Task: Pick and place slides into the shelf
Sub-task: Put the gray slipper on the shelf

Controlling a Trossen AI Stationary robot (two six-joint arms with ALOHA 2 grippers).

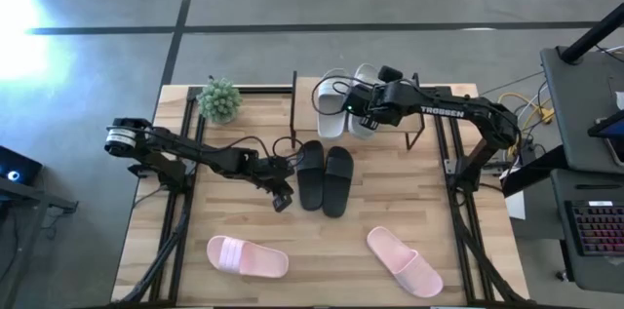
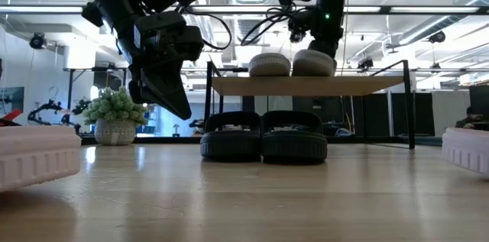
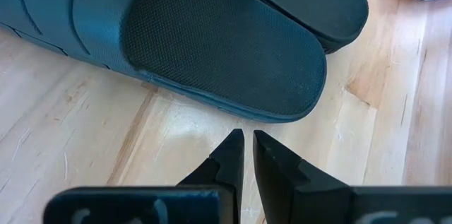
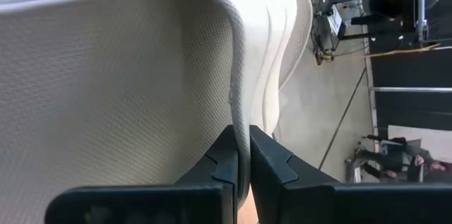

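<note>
While the right end effector is pinching the strap of a white slide on the shelf, letting go askew could be tipping that slide off the board's edge. Below the shelf the black pair is lying; the left end effector, fingers together and empty, is hovering beside it and could be nudging it. Both pink slides are waiting well apart from the shelf.

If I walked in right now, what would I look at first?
Probably the right gripper, pinching the strap of a white slide up on the shelf at the back of the table, next to the other white slide. Below the shelf's front sits the black pair, with the left gripper shut just beside it. Two pink slides lie apart near the front edge.
</note>
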